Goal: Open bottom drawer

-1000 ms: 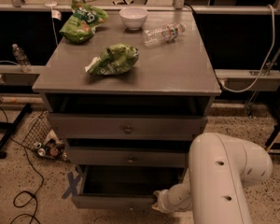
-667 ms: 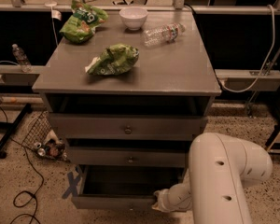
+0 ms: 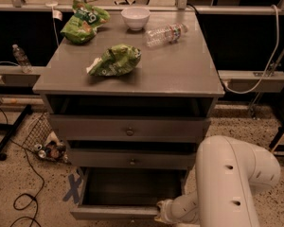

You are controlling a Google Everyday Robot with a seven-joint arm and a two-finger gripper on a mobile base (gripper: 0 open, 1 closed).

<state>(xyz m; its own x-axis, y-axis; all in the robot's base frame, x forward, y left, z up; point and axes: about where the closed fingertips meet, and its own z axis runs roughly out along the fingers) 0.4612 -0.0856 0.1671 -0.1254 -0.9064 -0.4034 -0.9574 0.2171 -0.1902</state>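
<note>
The grey cabinet (image 3: 132,74) has three drawers. The bottom drawer (image 3: 114,213) is pulled out the furthest, and its dark empty box shows from above. Its knob is low on the front. The middle drawer (image 3: 131,160) and the top drawer (image 3: 128,129) stand out a little, each with a small round knob. My white arm (image 3: 232,183) reaches in from the lower right. My gripper (image 3: 160,213) is at the right end of the bottom drawer's front, just above the frame's lower edge.
On the cabinet top lie two green chip bags (image 3: 116,60) (image 3: 84,20), a white bowl (image 3: 135,17) and a clear plastic bottle (image 3: 165,33). A wire basket with cans (image 3: 46,143), a black cable (image 3: 23,193) and blue tape (image 3: 75,187) are on the floor to the left.
</note>
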